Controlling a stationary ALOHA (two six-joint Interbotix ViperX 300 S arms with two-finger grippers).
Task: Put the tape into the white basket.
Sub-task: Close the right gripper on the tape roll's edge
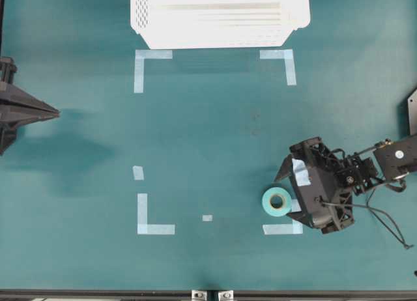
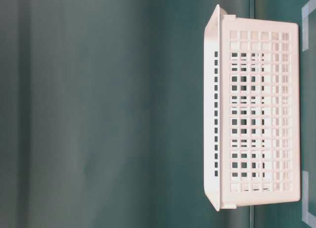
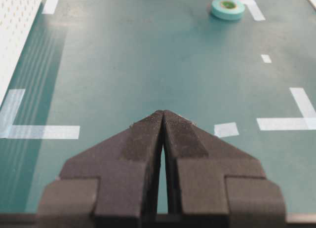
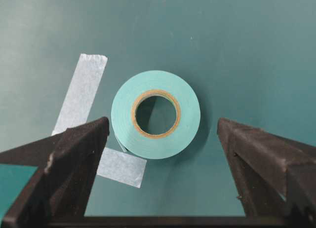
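The tape (image 1: 277, 202) is a light teal roll lying flat on the green table at the lower right, by a pale tape corner mark. It shows large in the right wrist view (image 4: 156, 114) and small and far off in the left wrist view (image 3: 227, 8). My right gripper (image 1: 284, 197) is open above it, its two fingers wide apart on either side of the roll and just behind it, not touching (image 4: 162, 127). My left gripper (image 3: 163, 115) is shut and empty at the far left edge (image 1: 49, 113). The white basket (image 1: 218, 15) stands at the top centre.
Pale-blue corner marks (image 1: 148, 63) outline a rectangle on the table; a small strip (image 1: 207, 217) lies near the bottom middle. The basket shows side-on in the table-level view (image 2: 256, 119). A loose black cable (image 1: 384, 226) trails from the right arm.
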